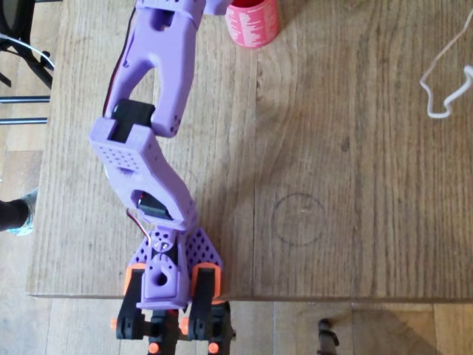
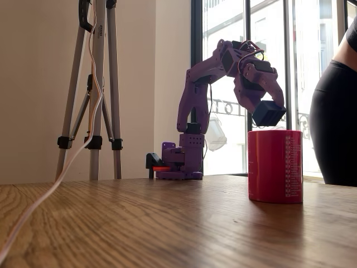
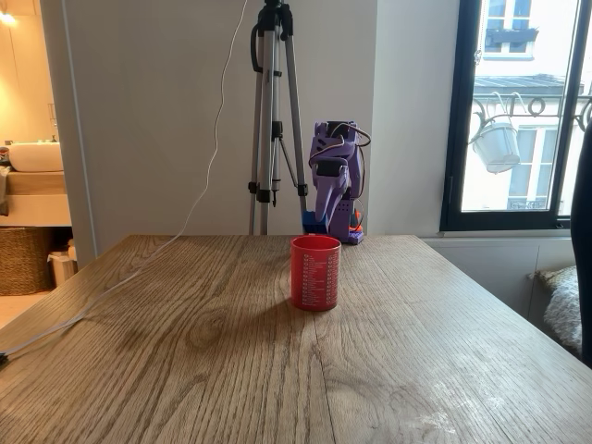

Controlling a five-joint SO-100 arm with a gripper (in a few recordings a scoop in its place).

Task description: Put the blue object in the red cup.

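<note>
Your purple two-finger gripper (image 2: 266, 109) is closed on the small bright blue plastic brick (image 2: 268, 113): in a fixed view the brick sits pinched between the purple fingers, raised in the air just above the rim of the red cylindrical cup with white printed text (image 2: 275, 166), not touching it. In that view the brick hangs over the left part of the cup's mouth. In the other fixed view you see the brick (image 3: 313, 222) as a blue patch low on the arm, just above and behind the cup (image 3: 315, 271).

From overhead, your purple arm (image 1: 144, 144) reaches from its base at the near edge of the bench toward the far edge, where the cup (image 1: 252, 21) stands just right of the arm's far end; the picture's edge cuts it off.

The wooden bench (image 1: 355, 148) has a plank grain, with a faint pencilled circle (image 1: 298, 219) right of the arm's base. A white cable (image 1: 446, 81) lies on it at the right in the overhead view. Behind the bench stands a tripod (image 3: 274, 120) against a pale wall, with a tall window (image 3: 523, 111) to the right. A person in dark clothing (image 2: 334, 123) stands at the right edge.
</note>
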